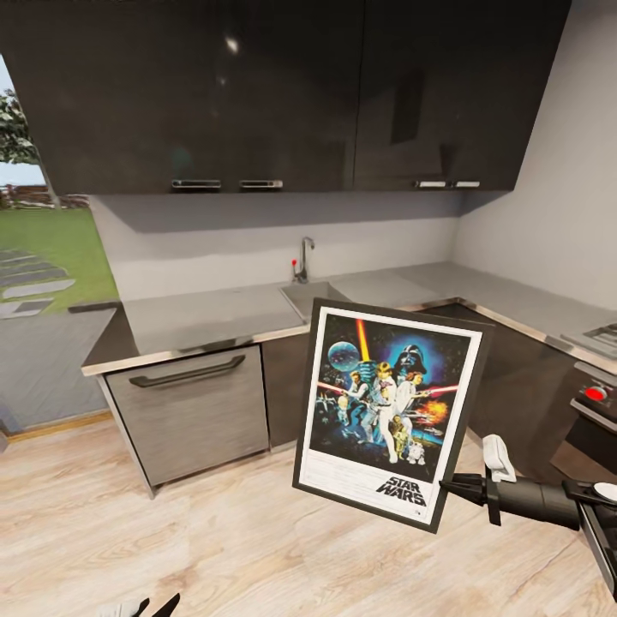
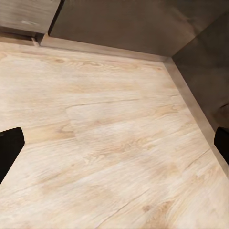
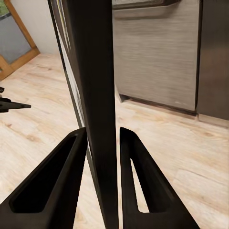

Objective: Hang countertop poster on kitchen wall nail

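Observation:
The poster, a black-framed Star Wars print with a white border, hangs upright and slightly tilted in the air in front of the kitchen countertop. My right gripper is shut on its lower right edge. In the right wrist view the poster's dark frame runs edge-on between the two fingers. My left gripper hangs low over the wooden floor. In the left wrist view its fingertips stand wide apart at the picture's sides, open, with nothing between them.
The grey worktop carries a sink with a chrome tap. Dark wall cabinets hang above it. A steel drawer front sits below the worktop at left. A cooker stands at right. Light wooden floor spreads in front.

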{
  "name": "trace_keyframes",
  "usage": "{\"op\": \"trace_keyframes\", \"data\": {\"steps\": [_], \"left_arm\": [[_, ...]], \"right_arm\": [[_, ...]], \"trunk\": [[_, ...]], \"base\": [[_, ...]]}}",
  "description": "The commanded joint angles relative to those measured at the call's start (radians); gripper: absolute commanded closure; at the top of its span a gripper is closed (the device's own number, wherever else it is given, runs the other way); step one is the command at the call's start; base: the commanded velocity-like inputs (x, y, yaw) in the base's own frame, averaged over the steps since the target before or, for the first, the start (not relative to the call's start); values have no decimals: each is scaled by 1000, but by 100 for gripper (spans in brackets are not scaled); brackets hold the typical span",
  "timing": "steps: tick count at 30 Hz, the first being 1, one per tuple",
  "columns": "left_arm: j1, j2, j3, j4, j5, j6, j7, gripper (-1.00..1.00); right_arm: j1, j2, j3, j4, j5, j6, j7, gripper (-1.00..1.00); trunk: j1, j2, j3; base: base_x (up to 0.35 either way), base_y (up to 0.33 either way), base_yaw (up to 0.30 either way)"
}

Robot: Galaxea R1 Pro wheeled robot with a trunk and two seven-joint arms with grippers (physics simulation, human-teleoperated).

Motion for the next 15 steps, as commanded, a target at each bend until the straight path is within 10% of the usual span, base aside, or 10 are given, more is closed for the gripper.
{"op": "trace_keyframes", "data": {"steps": [1, 15], "left_arm": [[-1, 0, 8, 1, -7, -5, -3, -100], [-1, -8, 8, 1, -7, -5, -1, -100]], "right_arm": [[-1, 0, -2, -1, 5, 12, 7, 100], [-1, 1, -2, -1, 6, 12, 6, 100]], "trunk": [[-4, 6, 2], [-58, 104, 46]], "base": [[0, 0, 0], [0, 0, 0]]}}
